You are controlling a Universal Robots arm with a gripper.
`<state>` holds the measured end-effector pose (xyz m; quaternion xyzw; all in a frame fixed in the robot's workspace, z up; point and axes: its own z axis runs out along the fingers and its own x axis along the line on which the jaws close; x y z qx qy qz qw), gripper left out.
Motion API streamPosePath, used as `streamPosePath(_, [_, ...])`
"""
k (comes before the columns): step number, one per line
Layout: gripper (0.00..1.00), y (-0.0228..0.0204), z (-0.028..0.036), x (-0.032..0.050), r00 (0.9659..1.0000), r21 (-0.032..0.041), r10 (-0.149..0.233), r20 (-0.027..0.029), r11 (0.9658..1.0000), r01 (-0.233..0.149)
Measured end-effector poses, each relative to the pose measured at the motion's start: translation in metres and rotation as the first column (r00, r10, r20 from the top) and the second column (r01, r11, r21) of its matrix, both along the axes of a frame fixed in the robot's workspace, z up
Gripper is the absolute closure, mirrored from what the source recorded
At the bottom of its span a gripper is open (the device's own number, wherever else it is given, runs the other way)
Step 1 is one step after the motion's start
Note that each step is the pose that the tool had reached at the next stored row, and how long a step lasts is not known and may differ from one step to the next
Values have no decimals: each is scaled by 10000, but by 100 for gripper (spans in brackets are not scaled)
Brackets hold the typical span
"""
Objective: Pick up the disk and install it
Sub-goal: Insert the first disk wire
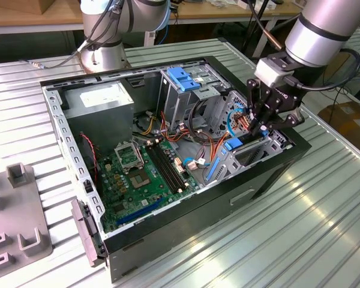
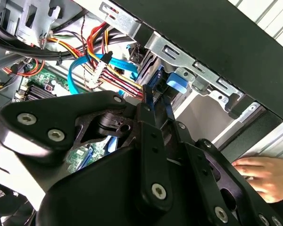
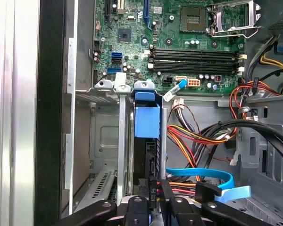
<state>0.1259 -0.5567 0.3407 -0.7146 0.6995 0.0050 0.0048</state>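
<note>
Hanging over the open computer case on the bench, the tool pinches the disk. The disk stands edge-up in its bay.

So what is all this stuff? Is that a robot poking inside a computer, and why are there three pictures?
Yes, that is a robot arm. At its end sits a gripper, a metal hand with fingers. The exterior view comes from a camera standing off to the side. It shows an open computer case lying on a ribbed metal table. Inside are the green circuit board, coloured wires and a grey power box. The two wrist views come from cameras riding on the arm, so they look down past the gripper into the case. The disk, a flat drive in a blue frame, stands on edge in a metal slot, and the gripper's fingers close on its near end. In the second wrist view, a person's hand rests beside the case.
</note>
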Motion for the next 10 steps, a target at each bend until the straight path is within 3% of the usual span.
streamPosePath(4, [76,0,96,0,10000,-3,0,0,10000,0])
streamPosePath(7, [77,0,106,0,10000,2,-1,0,10000,1])
streamPosePath(9, [90,0,110,0,10000,-1,0,0,10000,0])
streamPosePath(10, [90,0,110,0,10000,-1,0,0,10000,0])
